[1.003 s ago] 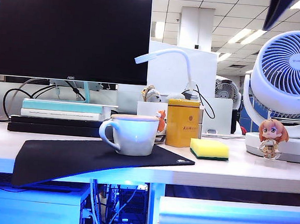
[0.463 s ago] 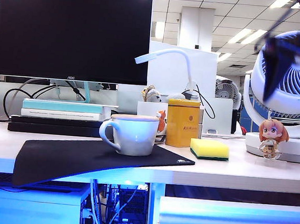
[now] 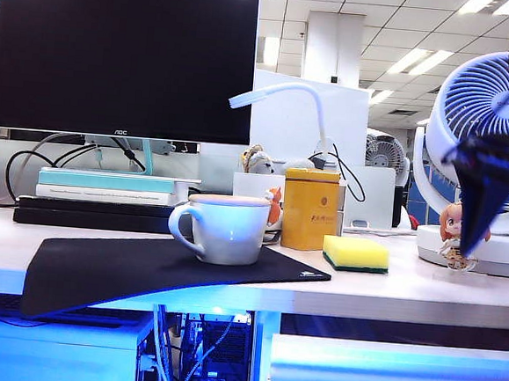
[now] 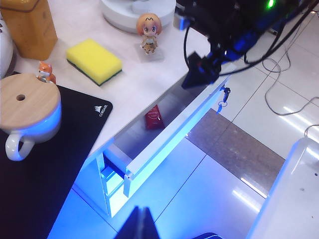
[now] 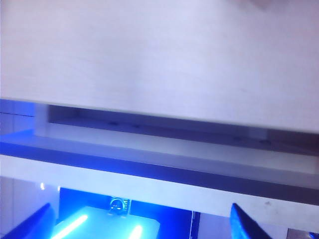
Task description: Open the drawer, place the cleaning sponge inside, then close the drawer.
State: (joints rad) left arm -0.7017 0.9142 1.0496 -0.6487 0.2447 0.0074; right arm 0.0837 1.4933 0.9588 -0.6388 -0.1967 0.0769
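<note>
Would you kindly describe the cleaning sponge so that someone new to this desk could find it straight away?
Start from the big white fan on the right of the desk. The cleaning sponge lies flat between the fan's base and the taller yellow-orange tin, just off the black mouse mat. It alone is a low yellow block with a dark green underside.

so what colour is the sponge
Yellow sponge with a dark green underside, clearest in the left wrist view.
</note>
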